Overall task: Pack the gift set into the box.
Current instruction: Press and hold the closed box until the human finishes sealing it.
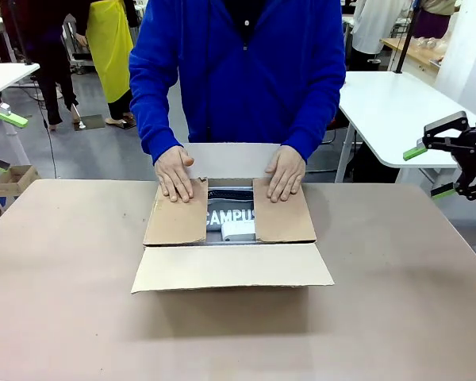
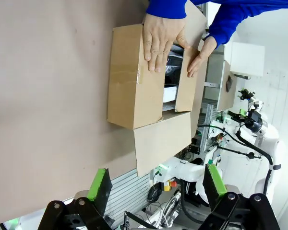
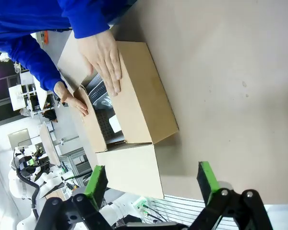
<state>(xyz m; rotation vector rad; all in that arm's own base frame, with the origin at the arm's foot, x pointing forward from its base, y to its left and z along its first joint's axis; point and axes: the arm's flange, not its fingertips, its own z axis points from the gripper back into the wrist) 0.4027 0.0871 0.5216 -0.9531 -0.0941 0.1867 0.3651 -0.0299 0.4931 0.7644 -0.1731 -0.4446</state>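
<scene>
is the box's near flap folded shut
No, the near flap of the box sticks out flat, unfolded, leaving the gift set visible.

Big brown cardboard box (image 3: 153,110) sits upright on bench (image 1: 397,302), in middle, toward far side. Two side flaps (image 1: 178,222) folded in flat over top, gap between them. Near flap (image 1: 230,267) sticks out flat over front. Far flap (image 1: 230,159) sticks out at back. Gift set (image 1: 230,216) inside box, seen through gap: grey pouch (image 1: 220,217) with white "CAMPUS", small white case (image 1: 238,231) just in front. Rest hidden under flaps.
</scene>
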